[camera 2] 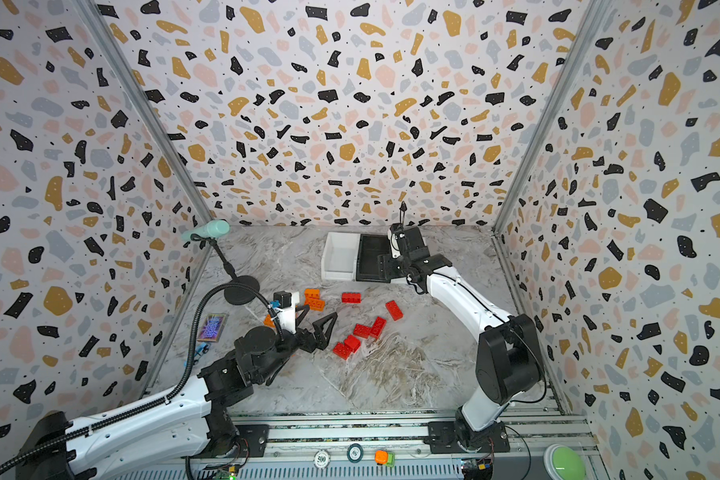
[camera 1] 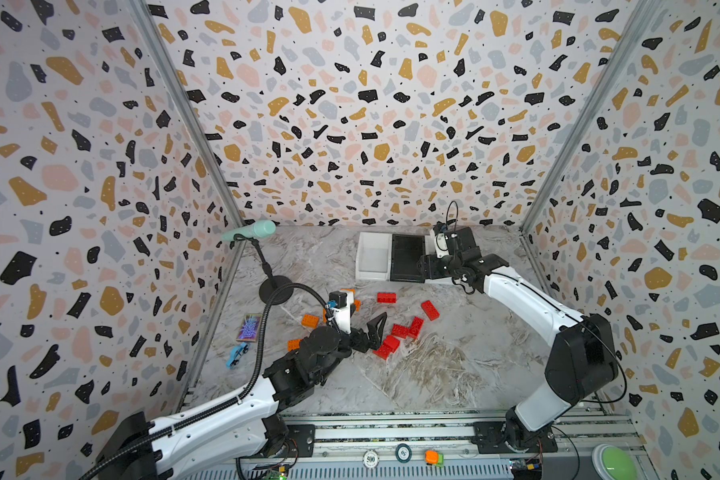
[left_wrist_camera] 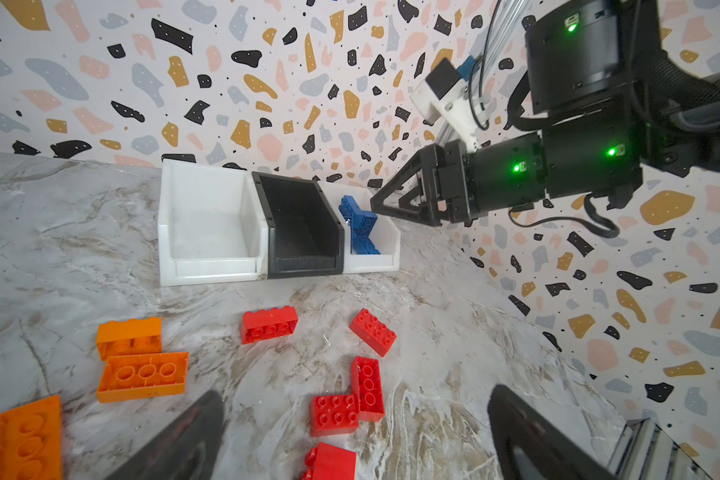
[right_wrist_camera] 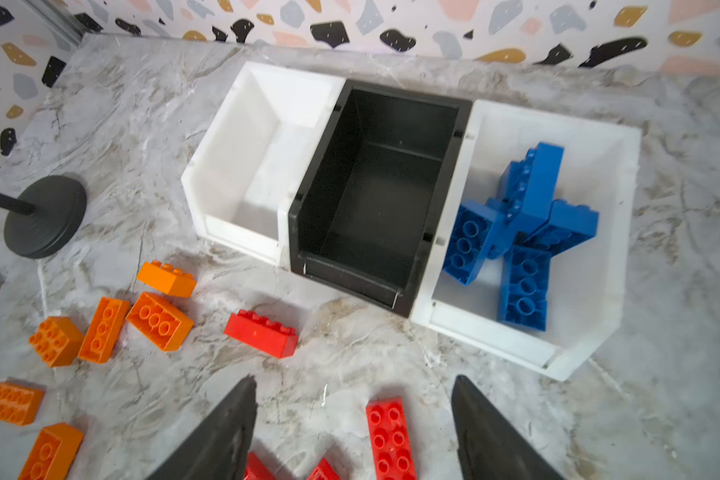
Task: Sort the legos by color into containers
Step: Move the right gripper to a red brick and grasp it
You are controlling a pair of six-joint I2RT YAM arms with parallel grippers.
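Lying crisscrossed | blue legos (right_wrist_camera: 533, 195) | in white bin (right_wrist_camera: 624, 208) | long axes splayed

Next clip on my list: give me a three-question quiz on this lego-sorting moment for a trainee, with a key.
1. True or false: the black bin is empty.
2. Which colour of bricks lies in the white bin on the right of the row? A red, B blue, C orange.
3. Which gripper is nearer the red bricks lying on the table?
Key: 1 true. 2 B, the blue bricks. 3 the left gripper; the right gripper is at the bins.
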